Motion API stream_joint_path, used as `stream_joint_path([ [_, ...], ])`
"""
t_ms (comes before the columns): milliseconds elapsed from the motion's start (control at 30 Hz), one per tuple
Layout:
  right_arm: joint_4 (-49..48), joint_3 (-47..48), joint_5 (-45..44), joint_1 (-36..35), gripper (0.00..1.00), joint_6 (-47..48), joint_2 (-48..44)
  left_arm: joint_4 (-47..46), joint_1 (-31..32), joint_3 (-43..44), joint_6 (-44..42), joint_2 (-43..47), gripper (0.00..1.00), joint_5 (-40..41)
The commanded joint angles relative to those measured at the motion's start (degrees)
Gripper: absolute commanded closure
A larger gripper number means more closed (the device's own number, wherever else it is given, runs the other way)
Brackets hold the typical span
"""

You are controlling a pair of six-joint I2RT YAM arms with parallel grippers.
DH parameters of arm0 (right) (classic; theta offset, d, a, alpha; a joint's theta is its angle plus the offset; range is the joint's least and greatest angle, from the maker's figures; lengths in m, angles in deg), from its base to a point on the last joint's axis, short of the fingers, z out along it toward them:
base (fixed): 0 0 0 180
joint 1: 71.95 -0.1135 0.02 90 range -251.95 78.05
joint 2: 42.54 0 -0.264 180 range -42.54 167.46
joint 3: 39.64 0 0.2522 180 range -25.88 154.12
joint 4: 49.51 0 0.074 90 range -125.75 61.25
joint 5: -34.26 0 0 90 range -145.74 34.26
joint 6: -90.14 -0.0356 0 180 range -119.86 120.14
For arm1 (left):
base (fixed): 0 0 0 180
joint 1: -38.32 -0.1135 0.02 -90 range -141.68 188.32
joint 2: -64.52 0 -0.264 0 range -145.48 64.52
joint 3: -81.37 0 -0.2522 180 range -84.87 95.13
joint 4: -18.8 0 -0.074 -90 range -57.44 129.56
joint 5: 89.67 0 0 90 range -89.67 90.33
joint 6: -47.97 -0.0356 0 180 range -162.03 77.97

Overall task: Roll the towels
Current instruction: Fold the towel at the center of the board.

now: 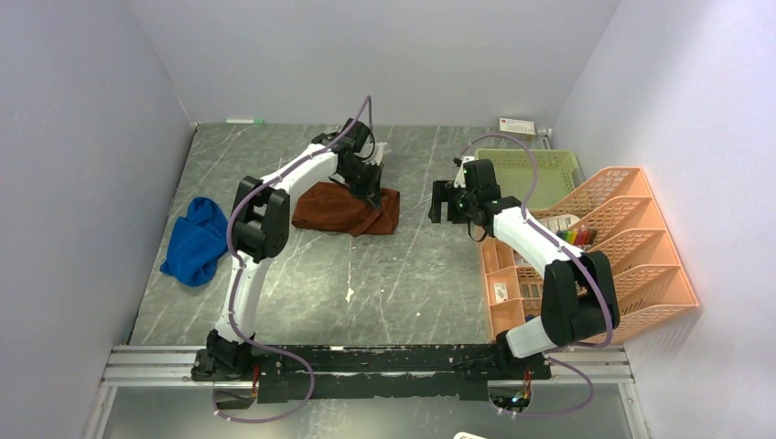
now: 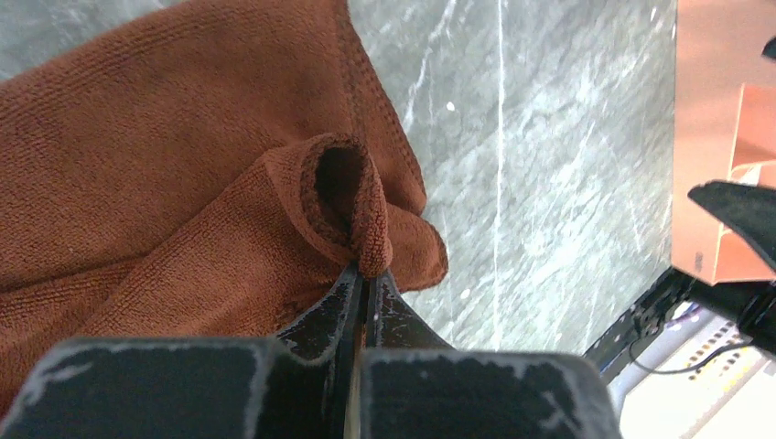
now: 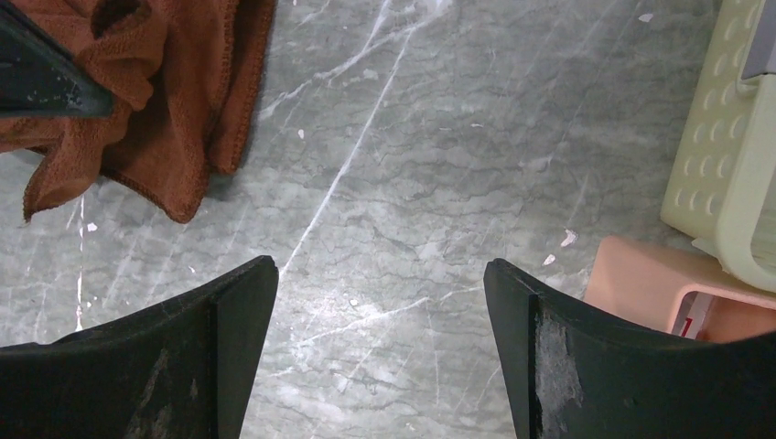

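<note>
Left gripper (image 2: 366,274): closed tight; a folded edge of the rust-brown towel (image 2: 165,183) is pinched between the fingertips, with a small loop of cloth standing up just beyond them.
Right gripper (image 3: 380,274): jaws held wide apart, nothing between them; it is poised over bare table (image 3: 412,165), with the brown cloth near on one side and the baskets on the other.
Rust-brown towel, position: found at the far middle of the table, under the left gripper; it lies as a loose, bunched fold and no roll is seen.
Blue towel (image 1: 195,240), position: left in a crumpled heap near the left wall, well apart from both grippers; no arm touches it.
Green basket (image 1: 535,174): set at the far right corner, beside the orange organiser (image 1: 631,247); no towel is seen in it.
Work done: none that can be counted; neither towel is spread flat or rolled.
Step in hand: judged to be a lifting of the brown edge, either to spread the cloth or to start the first turn.
Work left: judged to be nearly all, namely the brown towel flattened and rolled, then the blue one fetched, flattened and rolled.
</note>
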Motion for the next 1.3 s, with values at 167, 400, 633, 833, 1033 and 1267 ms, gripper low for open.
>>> stream_joint_path([
  [167,-1.2,-1.4,0.2,0.2,0.15,0.4,-0.1,-8.8,-0.7,-1.7,13.5,0.7,0.93,4.4],
  [400,-1.5,-2.0,0.3,0.2,0.15,0.4,0.0,-12.5,-0.6,-2.0,17.2,1.7,0.93,6.6],
  [633,-1.9,-2.2,0.6,0.2,0.15,0.3,0.5,-20.7,-0.1,-6.8,21.1,5.7,0.93,6.6],
  [833,-1.9,-2.3,0.4,0.2,0.15,0.5,0.7,-25.2,0.5,-11.1,22.4,8.1,0.93,6.0],
  [1033,-2.0,-2.5,0.6,0.2,0.15,0.4,1.2,-31.7,0.5,-19.0,23.3,16.1,0.93,8.2],
  [1267,-2.2,-2.4,0.8,0.2,0.14,0.4,1.6,-35.6,0.4,-23.2,24.6,18.3,0.93,8.6],
])
